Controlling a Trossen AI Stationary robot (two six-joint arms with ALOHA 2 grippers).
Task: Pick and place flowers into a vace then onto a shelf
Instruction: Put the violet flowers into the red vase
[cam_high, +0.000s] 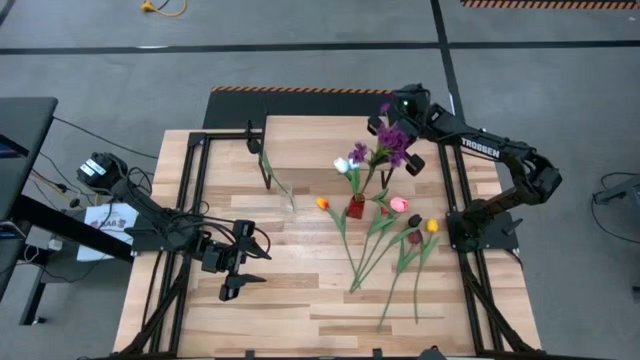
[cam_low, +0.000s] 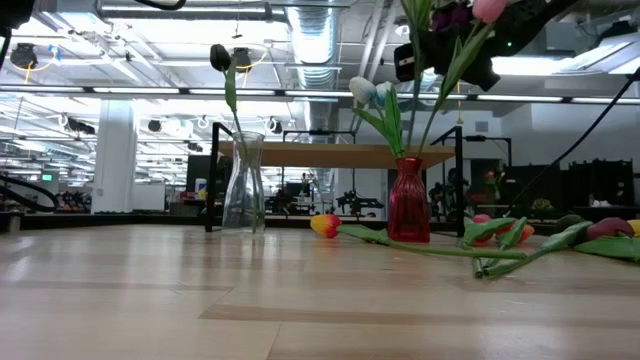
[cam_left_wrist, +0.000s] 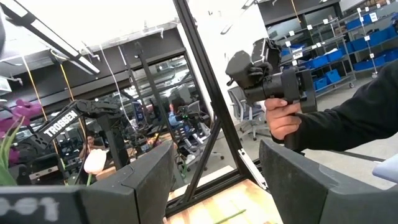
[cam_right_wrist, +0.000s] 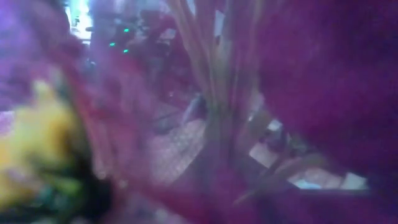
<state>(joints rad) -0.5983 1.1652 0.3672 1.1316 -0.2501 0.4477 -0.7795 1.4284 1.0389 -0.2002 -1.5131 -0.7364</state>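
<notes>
A red vase (cam_low: 408, 200) stands mid-table with white tulips (cam_low: 365, 90) in it. My right gripper (cam_high: 398, 128) is above it, shut on a purple-blossomed sprig (cam_high: 392, 140) whose stem (cam_low: 440, 105) slants down to the vase mouth. A clear vase (cam_low: 243, 185) holds one dark tulip (cam_low: 220, 57). Loose flowers lie on the table: orange (cam_high: 322, 203), pink (cam_high: 399, 203), dark (cam_high: 414, 237), yellow (cam_high: 432, 226). The shelf (cam_low: 330, 155) stands behind the vases. My left gripper (cam_high: 262, 265) waits open at the near left. My right gripper holds the purple sprig by its upper stem (cam_low: 462, 50), just under the blossoms, coming in level from the table's far right. Blossoms hide the fingertips in the right wrist view. The sprig hangs tilted, and its lower end reaches the red vase's mouth (cam_low: 412, 158).
The shelf's thin black legs (cam_high: 268, 180) stand close behind the clear vase. Black frame posts (cam_high: 200, 170) run along both table sides. Beyond the table, a person's hand holds a black device (cam_left_wrist: 280, 87). Bare wood lies at the near middle (cam_high: 300, 310).
</notes>
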